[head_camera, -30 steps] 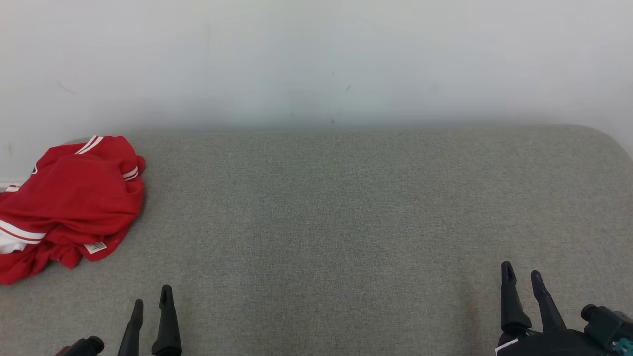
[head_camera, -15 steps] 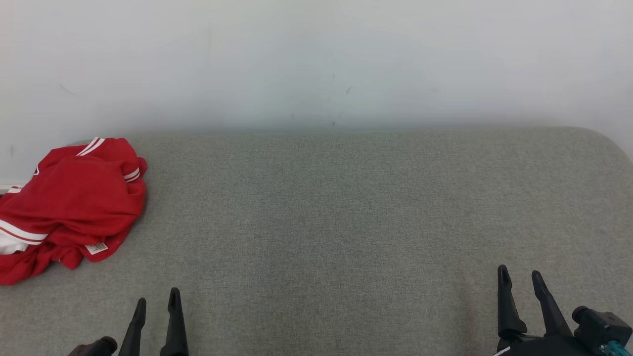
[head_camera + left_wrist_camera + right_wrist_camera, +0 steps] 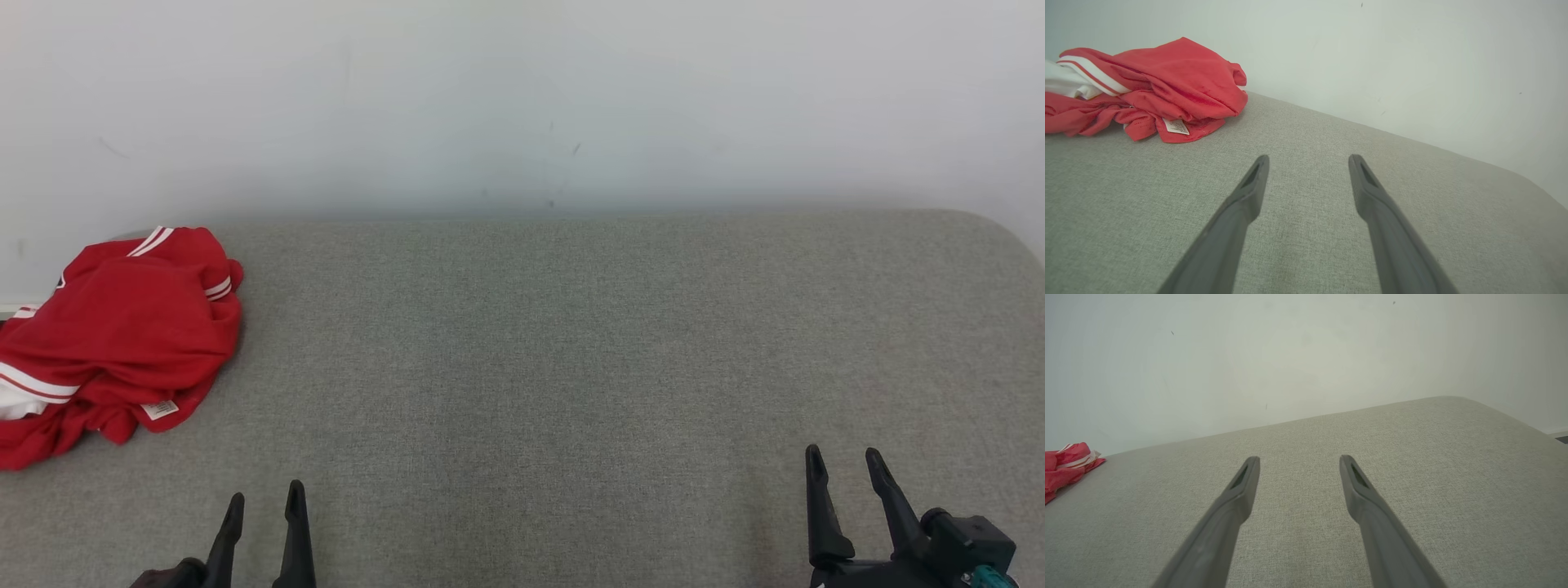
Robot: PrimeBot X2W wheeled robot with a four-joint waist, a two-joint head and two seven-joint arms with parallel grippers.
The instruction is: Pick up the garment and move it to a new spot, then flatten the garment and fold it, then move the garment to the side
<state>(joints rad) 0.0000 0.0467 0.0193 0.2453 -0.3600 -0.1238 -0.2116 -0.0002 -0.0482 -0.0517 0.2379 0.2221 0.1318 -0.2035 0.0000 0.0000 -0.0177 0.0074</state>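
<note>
The garment (image 3: 122, 335) is a red shirt with white stripes, crumpled in a heap at the far left of the grey padded surface (image 3: 555, 351). In the left wrist view the garment (image 3: 1155, 87) lies up and to the left of my fingers, a white label showing at its near edge. My left gripper (image 3: 265, 494) hovers low at the front left, open and empty, well short of the heap. At the front right my right gripper (image 3: 843, 461) is also open with nothing between its fingers. From the right wrist, the garment (image 3: 1065, 467) shows as a red edge at far left.
A plain white wall (image 3: 522, 98) rises directly behind the grey surface. The surface rounds off at its far right corner (image 3: 1004, 233). Bare grey fabric stretches between the garment and the right side.
Both grippers have drawn back toward the bottom edge of the head view, the left sliding slightly right and the right slightly left. The garment lies as before.
</note>
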